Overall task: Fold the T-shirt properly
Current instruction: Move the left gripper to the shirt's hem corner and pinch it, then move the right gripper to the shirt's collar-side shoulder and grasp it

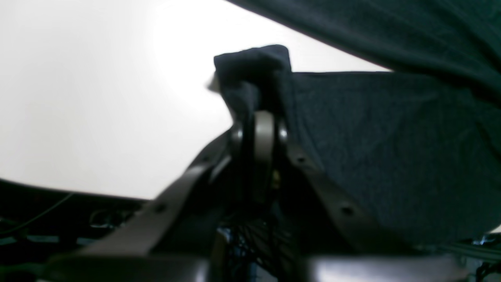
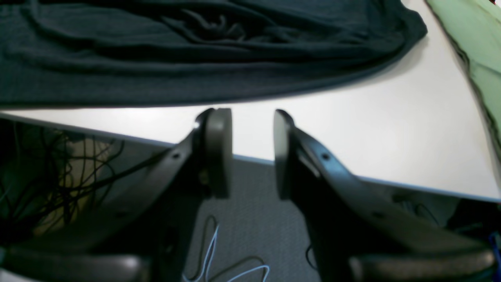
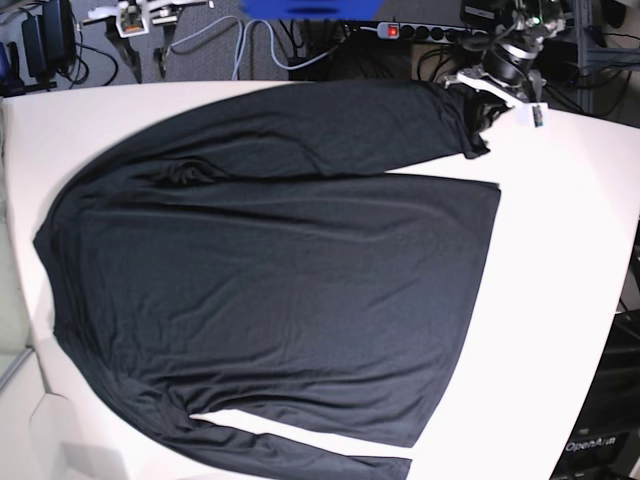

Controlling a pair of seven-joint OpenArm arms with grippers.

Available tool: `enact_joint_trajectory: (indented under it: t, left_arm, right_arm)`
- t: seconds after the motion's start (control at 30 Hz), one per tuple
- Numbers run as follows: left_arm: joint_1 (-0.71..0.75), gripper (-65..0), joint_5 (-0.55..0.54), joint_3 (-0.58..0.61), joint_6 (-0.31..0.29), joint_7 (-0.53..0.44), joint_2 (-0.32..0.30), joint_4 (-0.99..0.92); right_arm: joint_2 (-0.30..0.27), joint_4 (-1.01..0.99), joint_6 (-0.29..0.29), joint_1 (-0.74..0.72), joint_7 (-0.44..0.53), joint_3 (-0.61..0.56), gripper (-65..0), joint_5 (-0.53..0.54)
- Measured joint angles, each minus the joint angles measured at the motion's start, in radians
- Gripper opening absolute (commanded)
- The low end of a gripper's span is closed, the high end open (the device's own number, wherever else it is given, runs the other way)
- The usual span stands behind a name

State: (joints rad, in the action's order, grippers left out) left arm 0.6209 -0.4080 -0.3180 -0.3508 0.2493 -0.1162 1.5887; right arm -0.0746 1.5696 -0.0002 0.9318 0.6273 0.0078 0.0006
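The black long-sleeved T-shirt [image 3: 280, 270] lies spread flat on the white table [image 3: 570, 250], collar end to the left and hem to the right. One sleeve runs along the far edge, the other along the near edge. My left gripper [image 3: 483, 105] is at the far right and is shut on the far sleeve's cuff [image 1: 250, 66], with fabric bunched above the fingers [image 1: 264, 129]. In the left wrist view the shirt [image 1: 391, 149] fills the right side. My right gripper [image 2: 252, 129] is open and empty over the table's edge [image 2: 313, 164], a short way from the shirt [image 2: 195, 51].
A power strip [image 3: 420, 30] and cables lie on the floor behind the table. Tangled cables [image 2: 58, 168] hang below the table edge near my right gripper. A pale green surface [image 2: 477, 47] borders the table. Bare white tabletop [image 3: 560, 330] shows right of the hem.
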Motion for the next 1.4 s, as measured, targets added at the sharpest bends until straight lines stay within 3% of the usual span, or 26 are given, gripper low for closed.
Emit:
enact_joint_trajectory:
  t: [0.37, 0.7, 0.8, 1.03, 1.17, 1.33, 1.4]
  left_arm:
    - [0.056, -63.0, 0.038, 0.006, 0.018, 0.089, 0.022, 0.116]
    - [0.056, -63.0, 0.037, -0.007, 0.014, 0.086, 0.025, 0.169]
    - [0.056, -63.0, -0.013, -0.042, 0.020, 0.083, 0.024, 0.182]
    - [0.040, -63.0, -0.082, -0.133, 0.009, 0.203, 0.016, 0.185]
    - [0.015, -63.0, -0.087, -0.133, -0.064, 0.228, 0.018, 0.187]
    - [0.019, -63.0, -0.083, -0.136, -0.054, 0.234, 0.020, 0.187]
    - [0.019, -63.0, -0.083, -0.135, -0.054, 0.234, 0.022, 0.187]
  right_arm:
    - [0.000, 0.000, 0.000, 0.000, 0.000, 0.001, -46.1, 0.000]
    - [0.000, 0.000, 0.000, 0.000, 0.000, 0.001, -46.1, 0.000]
    - [-0.002, 0.001, 0.000, -0.022, -0.002, 0.001, -46.1, 0.000]
    - [-0.006, 0.086, 0.002, -0.071, -0.200, 0.003, -46.1, 0.003]
    - [-0.008, 0.137, 0.003, -0.107, -0.294, 0.003, -46.1, 0.006]
    - [-0.005, 0.172, 0.002, -0.167, -0.412, 0.004, -45.8, 0.011]
    - [-0.005, 0.174, 0.003, -0.182, -0.462, 0.009, -43.1, 0.064]
